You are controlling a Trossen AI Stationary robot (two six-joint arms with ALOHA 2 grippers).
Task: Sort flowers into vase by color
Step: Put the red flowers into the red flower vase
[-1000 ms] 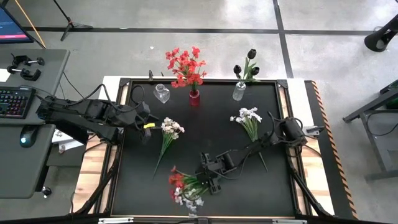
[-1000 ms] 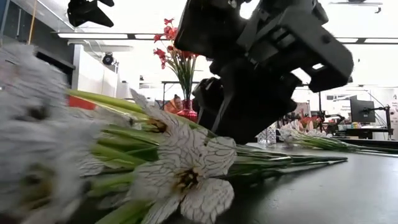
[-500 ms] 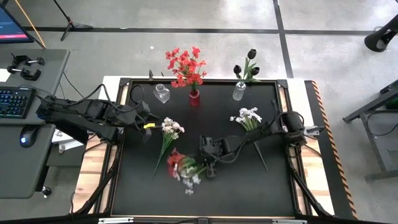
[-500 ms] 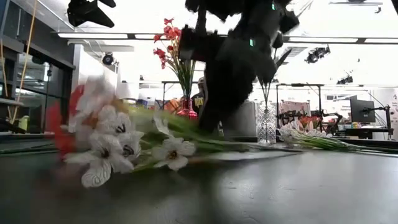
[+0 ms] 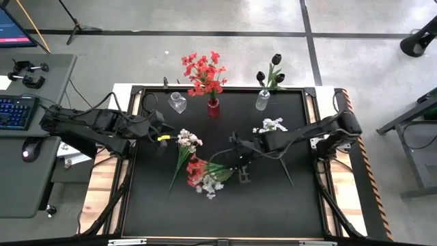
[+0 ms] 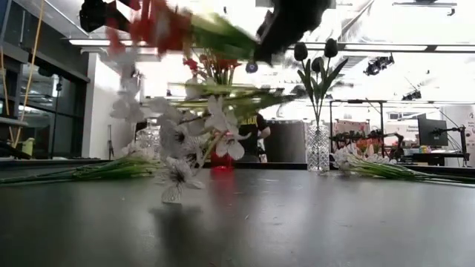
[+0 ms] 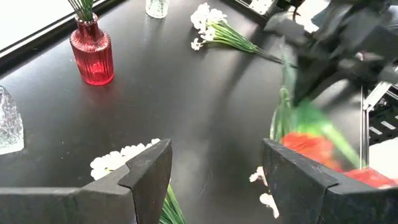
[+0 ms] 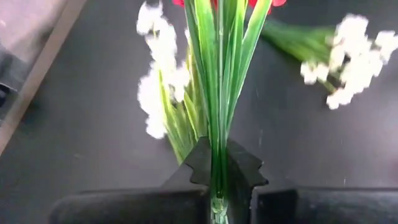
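My right gripper [image 8: 217,180] hangs over the middle of the table [image 5: 235,164], shut on a bunch of flowers [image 5: 205,176] with red and white blossoms. In the low view the bunch [image 6: 200,96] is up in the air, its lowest white blossom [image 6: 172,191] close to the tabletop. A white spray [image 5: 186,147] lies left of centre, another [image 5: 272,128] at the right. At the far edge a red vase [image 5: 213,106] holds red flowers, one clear vase [image 5: 262,101] holds black ones, and another clear vase [image 5: 177,104] stands left. My left gripper [image 7: 214,180] waits open at the left. My right gripper pinches several green stems [image 8: 216,163] of the bunch between its two fingers, near the stems' lower ends. The fingers slant down from the table's right side, and the stems run on forward along them. The blossoms hang ahead of and below the fingers, off the table.
The black mat's raised frame [image 5: 136,123] borders the work area. A desk with a keyboard [image 5: 13,113] stands beyond the left edge. The near half of the mat [image 5: 273,205] is bare.
My right gripper has risen and gone from the table's near edge toward its middle. The red-and-white bunch, which lay on the table by the near edge, has come up with it and now hangs in the air.
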